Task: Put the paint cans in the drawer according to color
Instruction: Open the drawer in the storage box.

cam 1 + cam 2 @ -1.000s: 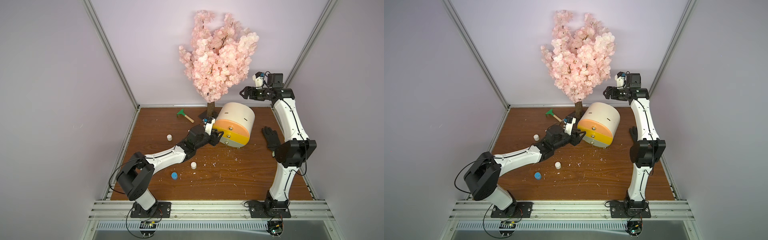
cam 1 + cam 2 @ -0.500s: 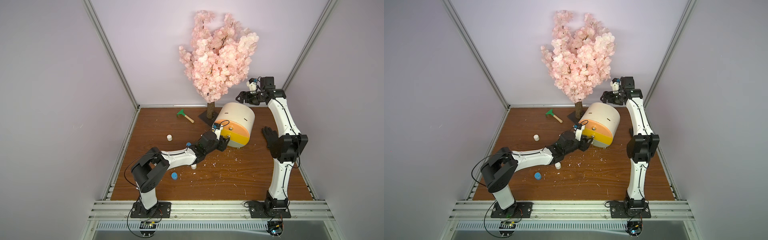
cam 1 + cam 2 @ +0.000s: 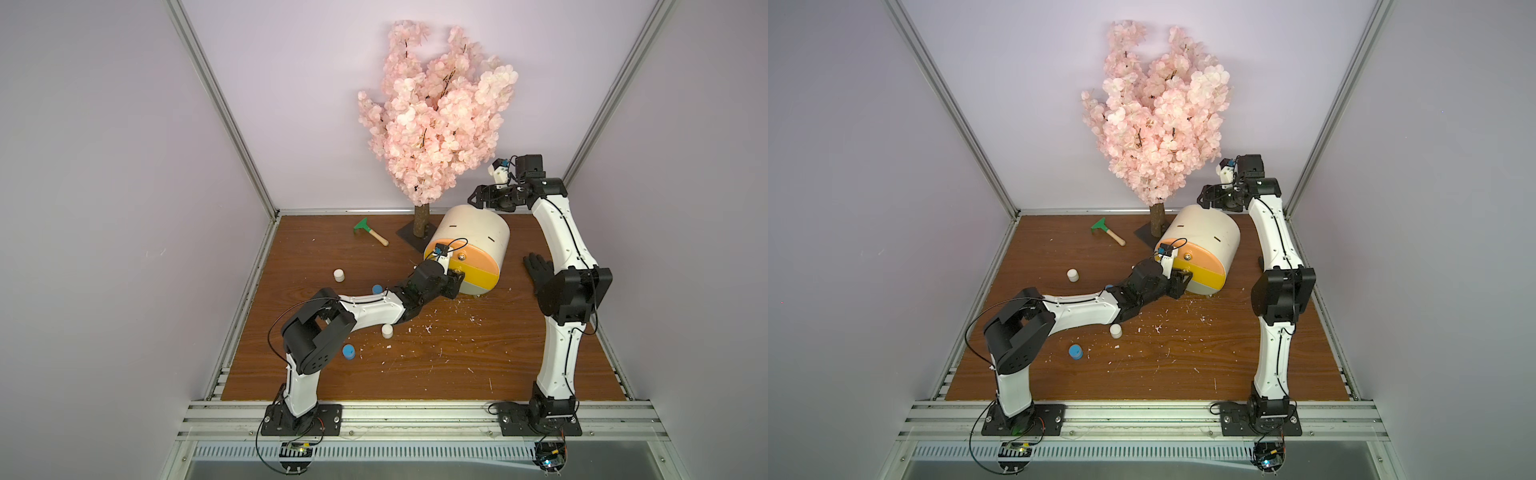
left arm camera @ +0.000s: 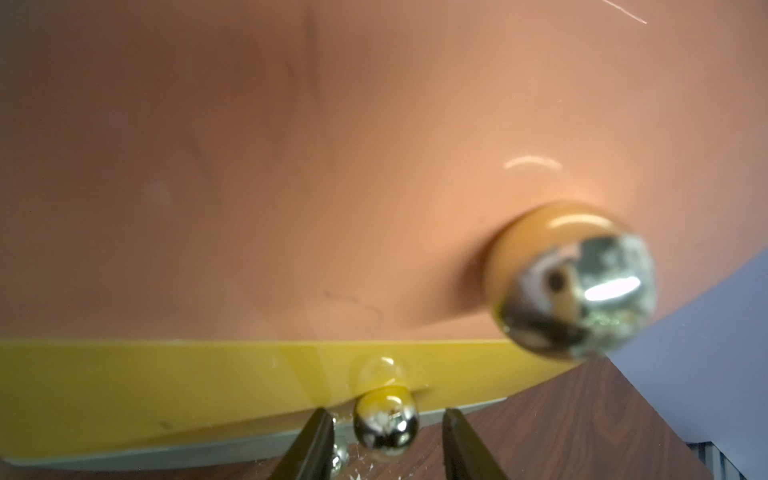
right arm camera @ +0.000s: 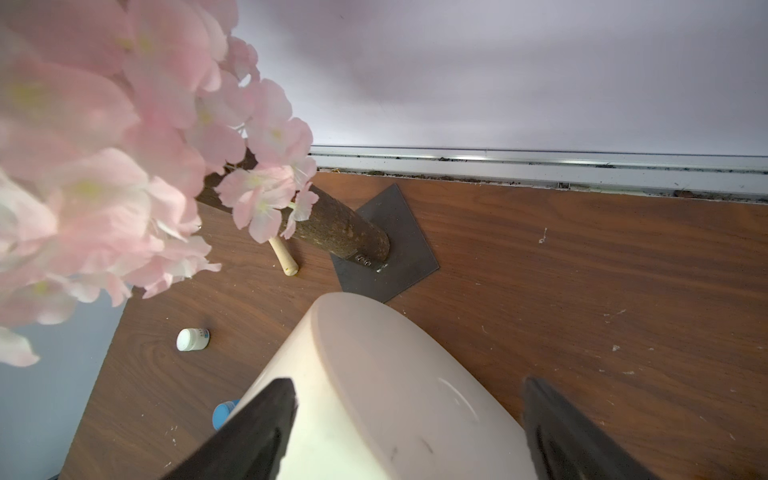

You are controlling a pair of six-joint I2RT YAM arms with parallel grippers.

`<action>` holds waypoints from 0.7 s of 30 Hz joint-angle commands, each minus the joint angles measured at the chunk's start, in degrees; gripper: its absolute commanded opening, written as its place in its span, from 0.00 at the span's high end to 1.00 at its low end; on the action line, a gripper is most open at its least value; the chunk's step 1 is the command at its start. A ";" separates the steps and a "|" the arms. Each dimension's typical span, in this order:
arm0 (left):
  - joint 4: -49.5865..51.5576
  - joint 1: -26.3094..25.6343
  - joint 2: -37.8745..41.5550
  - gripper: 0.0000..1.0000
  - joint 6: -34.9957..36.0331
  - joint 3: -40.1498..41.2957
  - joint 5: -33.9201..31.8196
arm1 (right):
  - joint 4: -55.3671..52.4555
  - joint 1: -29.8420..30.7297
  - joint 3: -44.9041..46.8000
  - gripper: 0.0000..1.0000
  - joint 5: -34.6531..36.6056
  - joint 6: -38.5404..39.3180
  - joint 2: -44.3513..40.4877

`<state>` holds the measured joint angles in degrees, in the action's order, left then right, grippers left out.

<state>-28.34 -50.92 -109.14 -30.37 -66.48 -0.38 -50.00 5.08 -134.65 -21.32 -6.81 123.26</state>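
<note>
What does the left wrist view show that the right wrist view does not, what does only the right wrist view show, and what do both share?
Only the left wrist view: the peach-orange drawer front, the yellow drawer front, and the left gripper open around the yellow drawer's knob, with gaps on both sides.
Only the right wrist view: the blossom tree, a white paint can, a blue paint can, and the right gripper open by the cream cabinet shell.
Both: parts of that cabinet, and the brown tabletop.
</note>
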 commanded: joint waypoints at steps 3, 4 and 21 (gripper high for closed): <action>-0.14 -0.59 -0.71 0.57 -0.90 -1.44 -1.13 | 1.50 0.22 2.02 0.09 -0.65 0.88 -3.36; -0.20 -0.55 -0.85 0.58 -0.91 -1.46 -1.00 | 1.78 0.26 2.52 0.09 -0.68 0.83 -3.59; -0.84 -0.58 -0.80 0.68 -1.28 -0.85 -0.76 | 2.89 0.20 4.58 0.09 -0.41 0.74 -4.65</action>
<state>-28.47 -50.94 -109.16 -31.35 -66.50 -0.58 -47.44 5.08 -130.43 -21.67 -6.81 122.34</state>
